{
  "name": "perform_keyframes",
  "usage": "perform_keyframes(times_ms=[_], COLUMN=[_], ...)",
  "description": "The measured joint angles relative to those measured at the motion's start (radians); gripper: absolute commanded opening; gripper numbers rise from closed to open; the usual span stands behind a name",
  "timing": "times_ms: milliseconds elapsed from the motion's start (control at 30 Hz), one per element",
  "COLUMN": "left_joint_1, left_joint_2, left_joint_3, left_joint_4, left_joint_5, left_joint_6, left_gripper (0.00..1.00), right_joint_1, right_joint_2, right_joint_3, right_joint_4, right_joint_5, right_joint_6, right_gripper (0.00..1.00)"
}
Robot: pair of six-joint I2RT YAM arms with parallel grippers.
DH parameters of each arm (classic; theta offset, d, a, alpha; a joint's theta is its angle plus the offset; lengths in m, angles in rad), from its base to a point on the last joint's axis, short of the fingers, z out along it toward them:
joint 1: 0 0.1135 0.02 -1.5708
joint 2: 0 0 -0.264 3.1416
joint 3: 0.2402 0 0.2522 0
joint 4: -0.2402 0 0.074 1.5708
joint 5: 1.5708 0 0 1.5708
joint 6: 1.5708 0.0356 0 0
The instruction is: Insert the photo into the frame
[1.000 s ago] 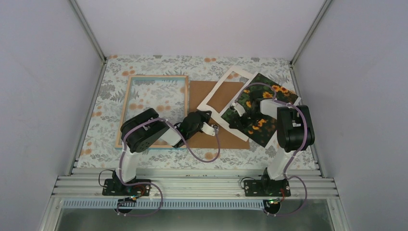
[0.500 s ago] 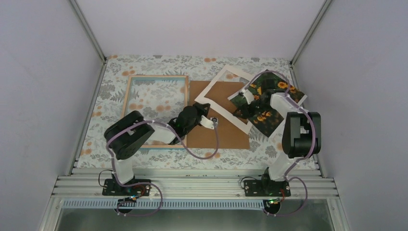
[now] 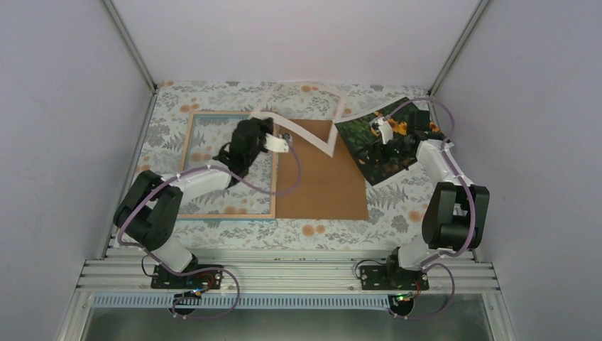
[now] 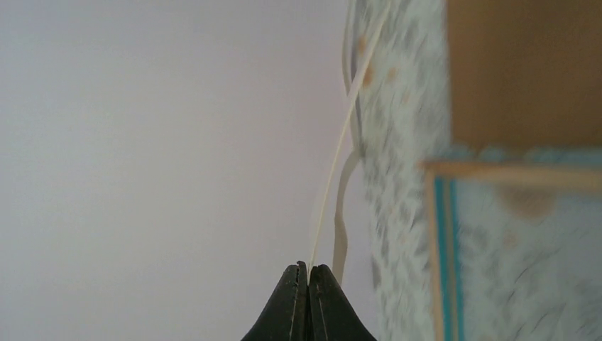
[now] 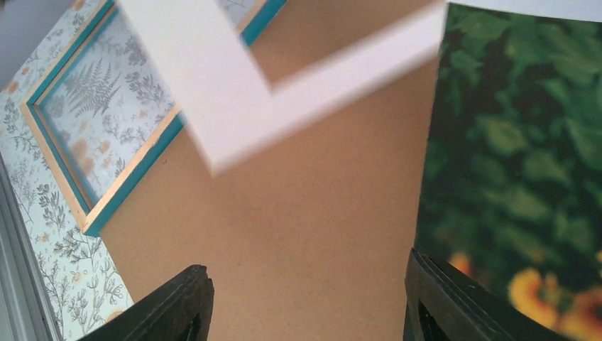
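Left gripper point(image 4: 307, 273): fingers clenched tip to tip, grasping the thin edge of the white mat point(image 5: 220, 92). In the left wrist view the mat is edge-on and runs straight up and away from the fingertips, lifted off the table. The frame point(image 4: 444, 256) lies flat beside and below these fingers on the floral tabletop point(image 3: 170, 106). Its teal border and wood-coloured edge are visible, and nothing but the floral pattern shows through its opening.

Right gripper point(image 5: 309, 284): fingers point(image 5: 177, 305) released and spread wide, with nothing held between them. Directly below the gap is the brown backing board point(image 5: 319, 213), lying flat. The photo point(image 5: 518, 142) sits at the outer finger's side, and that finger overlaps its sunflower end. I cannot tell whether it touches the print. The dark foliage end extends ahead of the fingertip. The raised mat crosses the view ahead of both right fingers, above the board.

From overhead the photo is at the right gripper, overlapping the board's back right corner and well apart from the frame. The board lies between photo and frame.
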Motion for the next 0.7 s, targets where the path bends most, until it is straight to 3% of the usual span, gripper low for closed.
perform_keyframes(times_ms=[200,333,500,700], left_joint_1=[0.208,0.34,0.467,0.506], left_joint_2=[0.009,-0.016,-0.146,-0.373], left_joint_3=[0.174,0.207,0.132,-0.032], left_joint_4=[-0.125,-0.173,-0.286,-0.38], left_joint_5=[-0.017,-0.013,-0.004,0.005], left_joint_6=[-0.005,0.0,0.003,0.013], left_gripper=[0.02,0.02,0.02,0.02], right_joint_1=[-0.004,-0.004,-0.004,-0.004], right_joint_2=[-0.002,-0.002,-0.002,0.011], right_joint_3=[-0.004,-0.013,-0.02,-0.023], right_joint_4=[0.009,0.013,0.019,0.028], right_joint_5=[-0.023,-0.028,-0.029,-0.045], right_joint_6=[0.012,0.016,0.023,0.035], right_gripper=[0.68,0.68,0.67,0.67])
